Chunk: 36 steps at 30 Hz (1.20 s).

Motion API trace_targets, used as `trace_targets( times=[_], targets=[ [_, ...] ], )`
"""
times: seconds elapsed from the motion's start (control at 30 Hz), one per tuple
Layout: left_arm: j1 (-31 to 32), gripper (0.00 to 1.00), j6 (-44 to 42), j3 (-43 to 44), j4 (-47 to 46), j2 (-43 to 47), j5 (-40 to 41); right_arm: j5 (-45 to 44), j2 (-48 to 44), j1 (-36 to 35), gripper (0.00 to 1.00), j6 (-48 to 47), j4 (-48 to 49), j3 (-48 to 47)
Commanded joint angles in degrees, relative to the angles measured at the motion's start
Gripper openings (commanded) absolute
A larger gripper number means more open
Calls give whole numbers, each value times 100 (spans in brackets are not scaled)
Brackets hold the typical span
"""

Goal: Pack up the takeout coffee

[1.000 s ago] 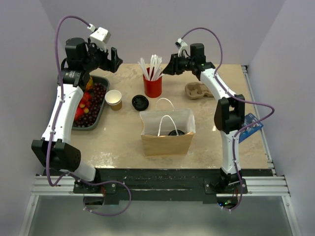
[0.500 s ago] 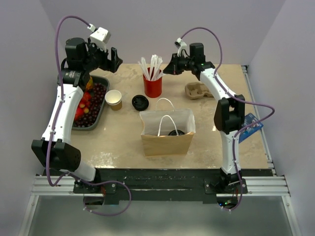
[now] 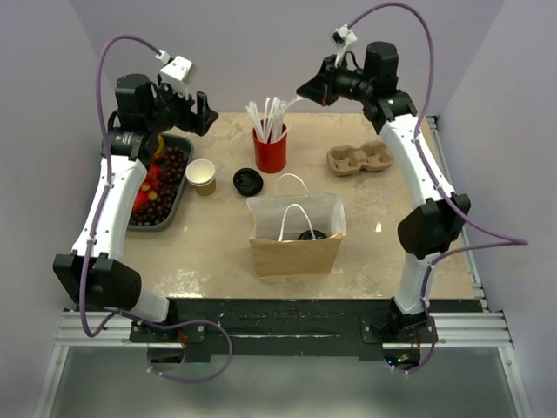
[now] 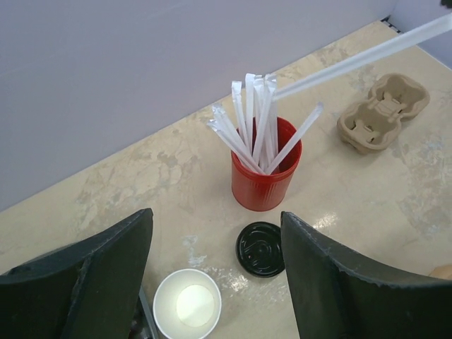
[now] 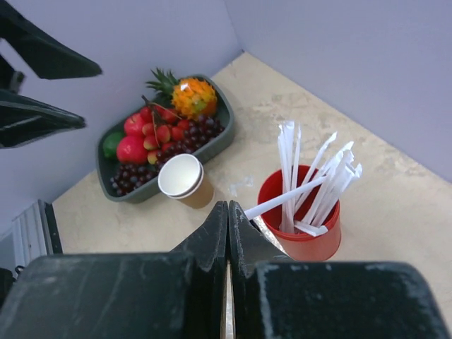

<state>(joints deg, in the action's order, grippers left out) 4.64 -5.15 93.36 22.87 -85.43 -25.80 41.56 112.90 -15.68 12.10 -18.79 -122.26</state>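
1. The worktop carries everything we see, and both arms reach toward its far side.
2. A brown paper bag stands upright and open near the middle, its white handles raised.
3. A dark tray of fruit lies along the left edge.
4. A cardboard cup carrier lies at the far right, well apart from the bag.
5. The left hand hovers above the tray's far end, jaws spread wide with nothing between them.
6. The right hand hangs high over the far edge, to the right of the red cup. Its jaws are pinched tight on a white wrapped straw.
7. The red cup, full of white straws, stands behind the bag. The held straw's free end reaches among their tops.
8. The takeout coffee sits inside the bag; we see only its black lid.
9. A lidless tan cup stands just beside the tray.
10. A loose black lid lies flat between that cup and the bag.
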Motion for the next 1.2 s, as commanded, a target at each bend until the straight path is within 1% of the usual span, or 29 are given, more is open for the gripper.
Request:
trace_targets(
  times=[0.0, 0.13, 0.17, 0.23, 0.4, 0.43, 0.47, 0.53, 0.57, 0.67, 0.83, 0.9, 1.0, 1.17],
  targets=[
    [1, 77, 49, -186, -494, 447, -329, 71, -724, 30, 0, -242, -257, -97],
    [1, 77, -13, -581, -766, 781, -408, 168, -1375, 39, 0, -339, -529, 219],
    [1, 77, -21, -748, -819, 860, -443, 299, -1681, 39, 0, -374, -573, 316],
    [1, 77, -30, -907, -925, 1106, -452, 414, -1981, 48, 0, -375, -643, 553],
    [1, 77, -83, -1381, -978, 1643, -426, 739, -2808, 48, 0, -603, -1600, 668],
    [-7, 77, -100, -1469, -986, 1704, -408, 748, -2922, 48, 0, -690, -2002, 685],
    [1, 77, -101, -1513, -978, 1827, -391, 748, -3071, 48, 0, -926, -2198, 712],
    [1, 76, -162, -1601, -943, 1933, -356, 599, -3466, 56, 0, -1147, -2654, 878],
    [1, 76, -206, -1611, -917, 2020, -355, 555, -3607, 48, 0, -1392, -2778, 940],
    [1, 76, -399, -1672, -767, 2187, -329, 493, -4091, 56, 0, -1683, -3139, 1116],
    [1, 76, -680, -1760, -556, 2416, -268, 362, -4767, 56, 0, -1825, -3490, 1415],
    [1, 76, -742, -1786, -538, 2522, -267, 169, -4909, 48, 0, -1851, -3614, 1450],
    [1, 76, -707, -1848, -564, 2619, -276, -191, -5146, 48, 0, -2009, -3939, 1345],
    [1, 76, -584, -1997, -696, 2777, -329, -868, -5261, 48, 0, -2623, -5063, 784]
  ],
)
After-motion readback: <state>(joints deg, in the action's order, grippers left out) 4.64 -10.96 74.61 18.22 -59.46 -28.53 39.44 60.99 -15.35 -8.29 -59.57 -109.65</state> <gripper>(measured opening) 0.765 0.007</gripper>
